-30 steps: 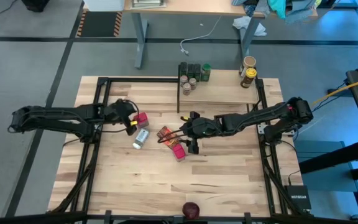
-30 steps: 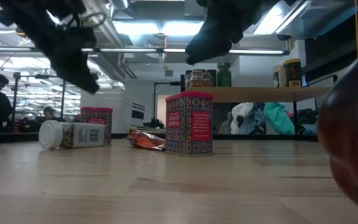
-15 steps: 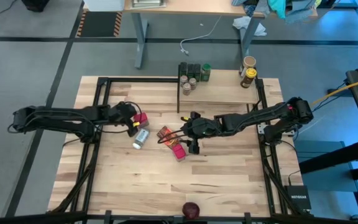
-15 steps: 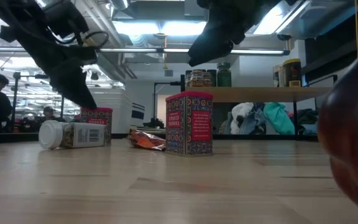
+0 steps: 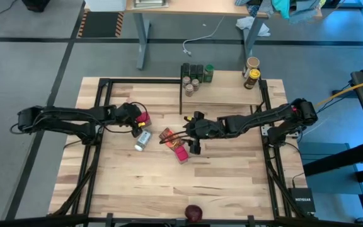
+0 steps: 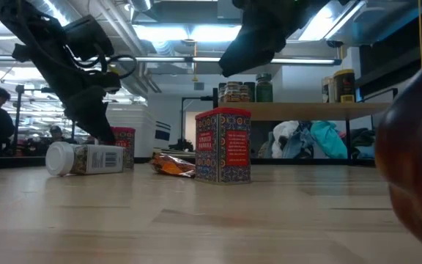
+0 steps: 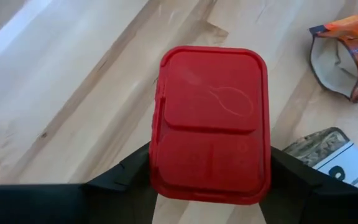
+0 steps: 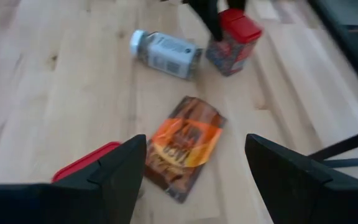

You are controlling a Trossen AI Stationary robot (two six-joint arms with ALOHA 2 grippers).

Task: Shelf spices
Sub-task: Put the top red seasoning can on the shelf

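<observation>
At the bench's [image 5: 137,183] near edge, about midway along it, sits a dark red round object [image 5: 194,212], alone and well apart from everything else. Further in, around the middle of the top, a red spice tin [image 5: 181,153] stands upright, with the right gripper [image 5: 193,134] hovering just above and beside it, fingers spread wide and holding nothing; the right wrist view looks down between them at the orange-red flat packet [image 8: 183,147], which lies flat on the wood just beside that tin. Toward the left edge from there, a white-capped bottle [image 5: 143,139] lies on its side. Right behind it stands a second red tin [image 7: 211,122], and the left gripper [image 5: 136,120] has come down over it, one dark finger on each side of the lid, jaws part-way open; whether they are pressing on the tin I cannot tell. Farthest back, toward the far right corner, the shelf [image 5: 225,93] carries a cluster of small jars [image 5: 196,75] at its left end and two taller jars [image 5: 251,72] at its right end.
</observation>
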